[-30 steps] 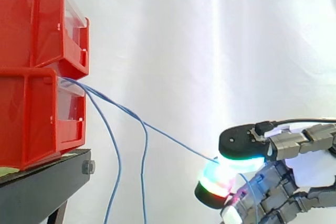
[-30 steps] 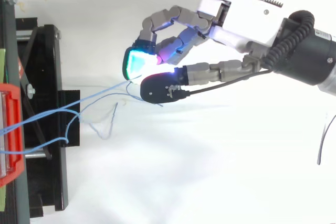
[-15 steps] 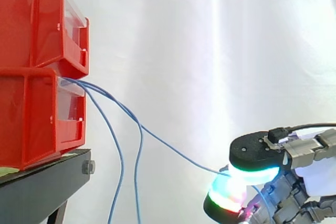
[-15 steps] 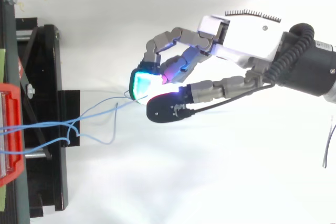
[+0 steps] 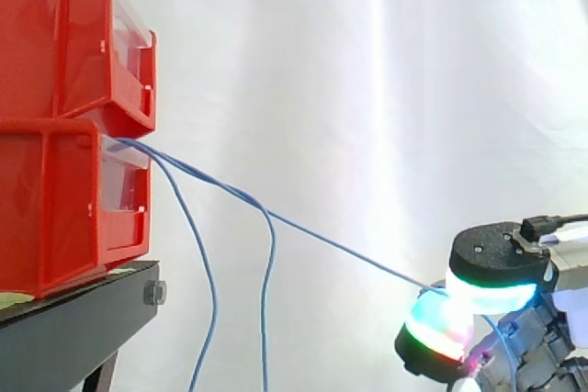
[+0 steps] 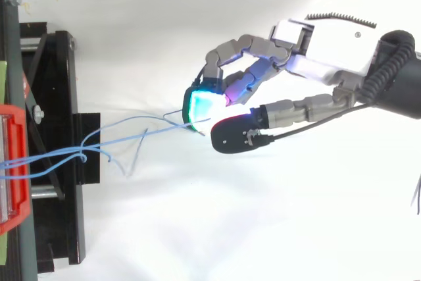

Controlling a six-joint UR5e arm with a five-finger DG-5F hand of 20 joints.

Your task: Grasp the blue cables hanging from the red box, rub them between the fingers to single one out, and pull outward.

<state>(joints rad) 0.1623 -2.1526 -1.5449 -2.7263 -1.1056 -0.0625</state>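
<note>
The hand (image 5: 501, 259) sits low at the right of the side view, closed in a pinch: its thumb pad (image 5: 491, 284), glowing cyan and green under a black cap, presses down against a finger pad (image 5: 439, 330) lit green and red, and one blue strand is caught between them. That taut strand (image 5: 322, 240) runs in a straight slant from the clear front of the lower red bin (image 5: 55, 199) down to the pinch. The other blue cables (image 5: 207, 300) leave the same bin opening, bend away from the taut strand and hang loosely, two of them dropping side by side past the bottom edge. An upper red bin (image 5: 55, 34) is stacked on the lower one, and both rest on the black stand (image 5: 73, 328) before the white curtain (image 5: 367, 89). From above, the hand (image 6: 322, 57) reaches in from the right with its fingers curled; a cyan-green finger pad (image 6: 200, 104) and the black-backed thumb (image 6: 233, 137) meet on the end of the strand, well clear of the stand (image 6: 56, 64). The cables (image 6: 82, 154) come out of the red bin (image 6: 20, 215) at the left edge, cross the stand bunched together, and then spread, with the pinched strand stretching on to the fingertips while loose ends curl on the white surface between the stand and the hand.
</note>
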